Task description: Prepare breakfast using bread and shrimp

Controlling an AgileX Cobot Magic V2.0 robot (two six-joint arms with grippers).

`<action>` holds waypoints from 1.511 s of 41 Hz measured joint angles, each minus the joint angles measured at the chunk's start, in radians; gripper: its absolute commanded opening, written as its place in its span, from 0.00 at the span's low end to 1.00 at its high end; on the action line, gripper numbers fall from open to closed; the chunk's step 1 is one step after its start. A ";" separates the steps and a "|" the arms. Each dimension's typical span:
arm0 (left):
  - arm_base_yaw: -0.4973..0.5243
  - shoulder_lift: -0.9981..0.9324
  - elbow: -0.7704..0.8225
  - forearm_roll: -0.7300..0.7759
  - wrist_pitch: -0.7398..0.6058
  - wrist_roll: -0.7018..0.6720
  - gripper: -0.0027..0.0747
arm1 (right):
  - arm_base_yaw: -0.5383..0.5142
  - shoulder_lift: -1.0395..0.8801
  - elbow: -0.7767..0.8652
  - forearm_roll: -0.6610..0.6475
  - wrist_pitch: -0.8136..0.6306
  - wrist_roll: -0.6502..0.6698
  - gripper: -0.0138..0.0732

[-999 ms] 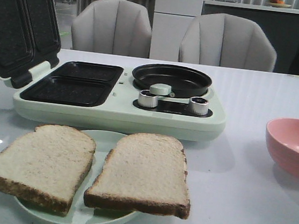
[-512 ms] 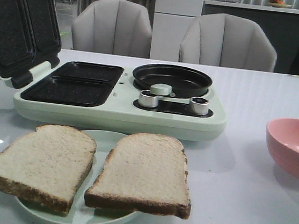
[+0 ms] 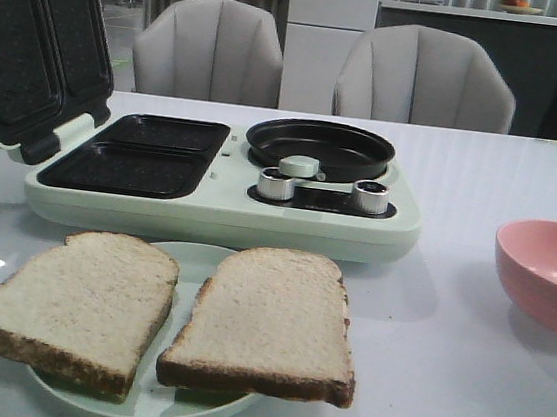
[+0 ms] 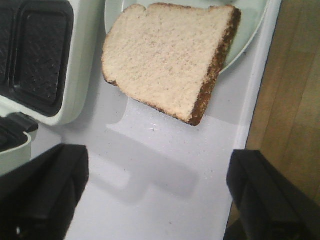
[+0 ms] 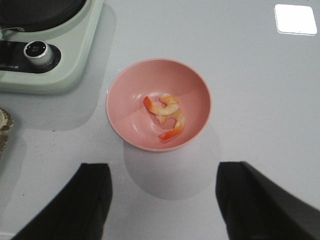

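Two slices of bread lie side by side on a pale green plate (image 3: pixel 185 414) at the table's front: the left slice (image 3: pixel 72 301) and the right slice (image 3: pixel 268 320). The left slice also shows in the left wrist view (image 4: pixel 167 57). The shrimp (image 5: pixel 167 116), orange-red and pale, lie in a pink bowl (image 5: pixel 122 115), which also shows at the right of the front view (image 3: pixel 543 274). My left gripper (image 4: pixel 157 192) is open and empty above the bare table near the left slice. My right gripper (image 5: pixel 162 200) is open and empty, short of the bowl. Neither gripper shows in the front view.
A pale green breakfast maker (image 3: pixel 218 207) stands behind the plate, its lid (image 3: pixel 35 45) open at the left over two black sandwich plates (image 3: pixel 139 152), with a round black pan (image 3: pixel 321 145) and two knobs at its right. The table's near edge (image 4: pixel 250 100) runs beside the left gripper. Two chairs stand behind.
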 measured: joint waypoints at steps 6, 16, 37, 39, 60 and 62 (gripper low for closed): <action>-0.006 0.078 0.008 0.096 -0.079 -0.096 0.81 | 0.000 0.000 0.000 0.000 0.000 0.000 0.79; -0.006 0.235 0.008 0.186 -0.151 -0.152 0.81 | 0.000 0.000 0.000 0.000 0.000 0.000 0.79; -0.006 0.481 0.008 0.528 -0.222 -0.501 0.81 | 0.000 0.000 0.000 0.000 0.000 0.000 0.79; -0.006 0.497 0.008 0.551 -0.223 -0.532 0.80 | 0.000 0.000 0.000 0.000 0.000 0.000 0.79; -0.006 0.541 0.008 0.603 -0.232 -0.582 0.31 | 0.000 0.000 0.000 0.000 0.000 0.000 0.79; -0.006 0.541 0.008 0.601 -0.232 -0.582 0.27 | 0.000 0.000 0.000 0.000 0.000 0.000 0.79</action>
